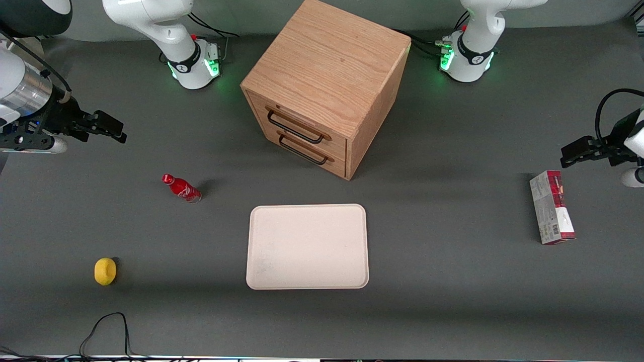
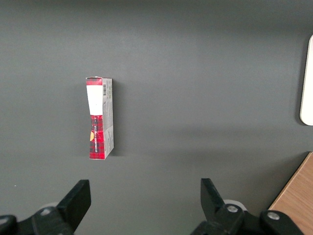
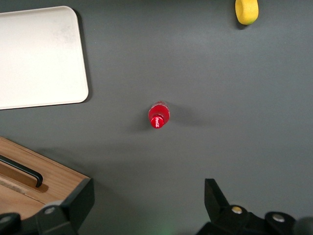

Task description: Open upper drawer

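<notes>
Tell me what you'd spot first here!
The big oak cabinet in the middle, its upper drawer shut. Nearer the front camera lies a cream tray. Toward the working arm's end stand a red cola bottle and a yellow lemon, with the open claw hovering above the table.

- My gripper (image 3: 149,205) hangs above the table (image 3: 234,88), fingers (image 3: 78,200) spread wide.
- A red bottle (image 3: 159,116) stands upright between tray (image 3: 39,56) and yellow thing (image 3: 247,11).
- Cabinet (image 3: 54,178) with a black handle (image 3: 22,171) sits near one finger.
</notes>
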`<act>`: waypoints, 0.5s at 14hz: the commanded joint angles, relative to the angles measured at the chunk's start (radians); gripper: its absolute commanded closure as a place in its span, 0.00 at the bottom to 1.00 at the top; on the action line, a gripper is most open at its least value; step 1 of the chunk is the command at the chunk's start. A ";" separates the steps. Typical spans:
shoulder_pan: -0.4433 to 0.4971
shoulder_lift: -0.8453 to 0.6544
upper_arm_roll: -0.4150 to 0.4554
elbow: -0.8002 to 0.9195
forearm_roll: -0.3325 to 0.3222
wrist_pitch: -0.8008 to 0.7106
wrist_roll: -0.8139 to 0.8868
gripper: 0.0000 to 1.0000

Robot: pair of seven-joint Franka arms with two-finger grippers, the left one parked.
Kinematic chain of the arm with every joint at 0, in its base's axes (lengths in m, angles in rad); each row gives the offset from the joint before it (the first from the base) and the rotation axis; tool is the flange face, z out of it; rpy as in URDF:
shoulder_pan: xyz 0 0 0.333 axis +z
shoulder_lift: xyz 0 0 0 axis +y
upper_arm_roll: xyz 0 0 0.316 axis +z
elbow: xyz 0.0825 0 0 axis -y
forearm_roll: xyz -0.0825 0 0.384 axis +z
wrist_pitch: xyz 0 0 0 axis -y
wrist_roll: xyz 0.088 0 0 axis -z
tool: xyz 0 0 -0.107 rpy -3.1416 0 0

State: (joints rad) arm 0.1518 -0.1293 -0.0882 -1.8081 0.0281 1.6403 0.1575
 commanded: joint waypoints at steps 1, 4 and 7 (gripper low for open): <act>0.009 -0.013 -0.010 -0.002 -0.014 -0.016 -0.019 0.00; 0.008 0.002 -0.010 0.025 -0.014 -0.014 -0.024 0.00; 0.015 0.019 0.002 0.052 -0.010 -0.016 -0.071 0.00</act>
State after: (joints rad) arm 0.1537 -0.1285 -0.0857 -1.7938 0.0272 1.6400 0.1246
